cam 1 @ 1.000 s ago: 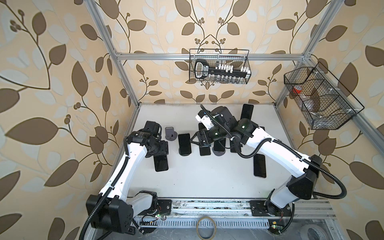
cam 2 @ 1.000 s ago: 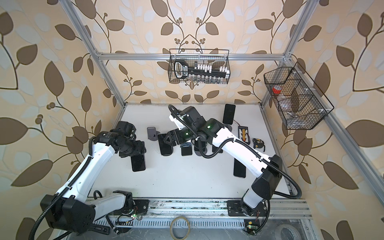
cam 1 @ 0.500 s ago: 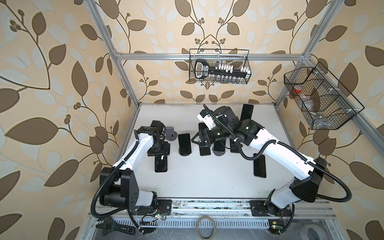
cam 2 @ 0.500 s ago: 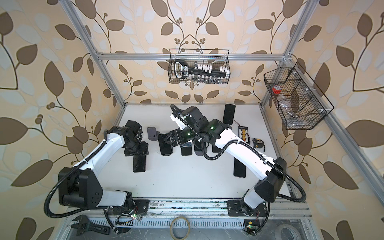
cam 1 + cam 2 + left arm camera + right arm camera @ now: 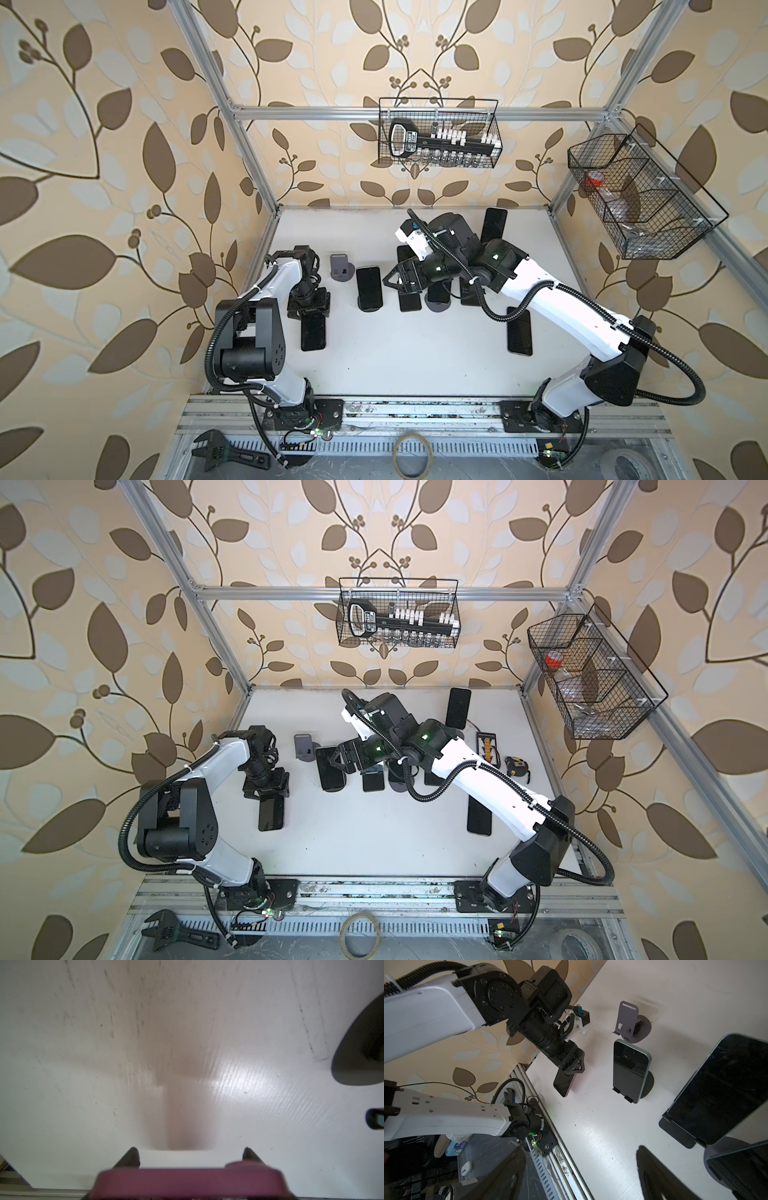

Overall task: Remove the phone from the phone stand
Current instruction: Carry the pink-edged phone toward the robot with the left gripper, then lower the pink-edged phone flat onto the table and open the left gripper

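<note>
My left gripper [image 5: 309, 308] is shut on the top end of a dark phone [image 5: 313, 331] with a pink edge. The phone hangs tilted, its lower end close to the table, near the left wall. In the left wrist view that pink edge [image 5: 187, 1181] runs across the fingertips [image 5: 131, 1156]. The grey phone stand [image 5: 340, 270] stands empty just behind it, also visible in the right wrist view [image 5: 628, 1020]. My right gripper [image 5: 399, 280] is open with nothing between its fingers [image 5: 654, 1172], hovering at the middle row of phones on stands.
A green-edged phone [image 5: 630, 1068] leans on a round stand beside the empty one. More phones on stands [image 5: 438, 291] sit under the right arm. One phone [image 5: 519, 336] lies flat at the right and another [image 5: 494, 226] leans on a stand at the back. Wire baskets [image 5: 438, 133] hang on the walls.
The left arm has folded back, its elbow swinging away from the front rail, and the held phone has shifted slightly toward the front. The right arm has barely moved.
</note>
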